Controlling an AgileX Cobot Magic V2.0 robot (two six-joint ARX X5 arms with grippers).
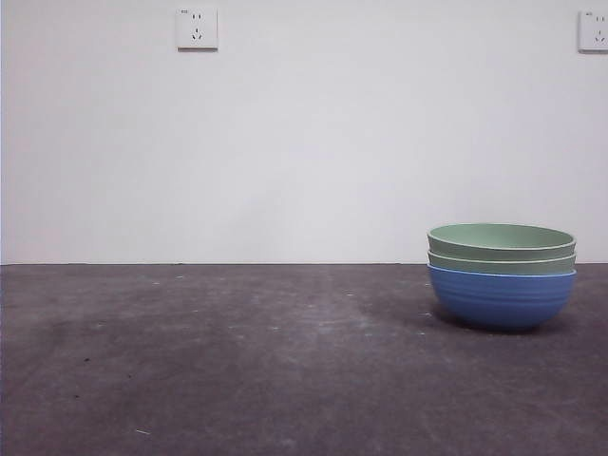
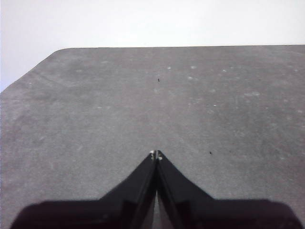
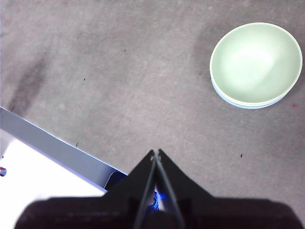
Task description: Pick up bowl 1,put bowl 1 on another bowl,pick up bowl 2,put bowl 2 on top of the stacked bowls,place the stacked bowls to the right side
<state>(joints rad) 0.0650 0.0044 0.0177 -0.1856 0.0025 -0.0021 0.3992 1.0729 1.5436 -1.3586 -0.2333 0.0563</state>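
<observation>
The stacked bowls (image 1: pixel 502 274) are shown on the right side of the dark grey table (image 1: pixel 237 361), resting upright on its surface near the far edge. The stack is formed by the blue ribbed bowl (image 1: pixel 501 297) at the bottom and two pale green bowls nested inside it: the lower green bowl (image 1: pixel 502 263) shows only as a narrow band, and the upper green bowl (image 1: pixel 502 241) sits highest with its light rim exposed. In the right wrist view the same stack (image 3: pixel 256 64) is seen from above, with the empty interior of the top bowl visible and a thin blue edge showing beneath it.

No gripper is in contact with the stack. The right gripper (image 3: pixel 156 152) is held above the table, well apart from the bowls, with its jaws pressed together and nothing between them. The left gripper (image 2: pixel 156 153) is held over bare table, its jaws likewise pressed together and empty; no bowl appears in its view. Neither arm is seen in the front view.

Behind the table a plain white wall (image 1: pixel 304 142) carries two electrical sockets (image 1: pixel 197 28).

Task progress, as judged from this arrangement: both green bowls have been stacked on the blue one, and the stack stands at the right side. All steps appear complete; nothing further seems to be required.
</observation>
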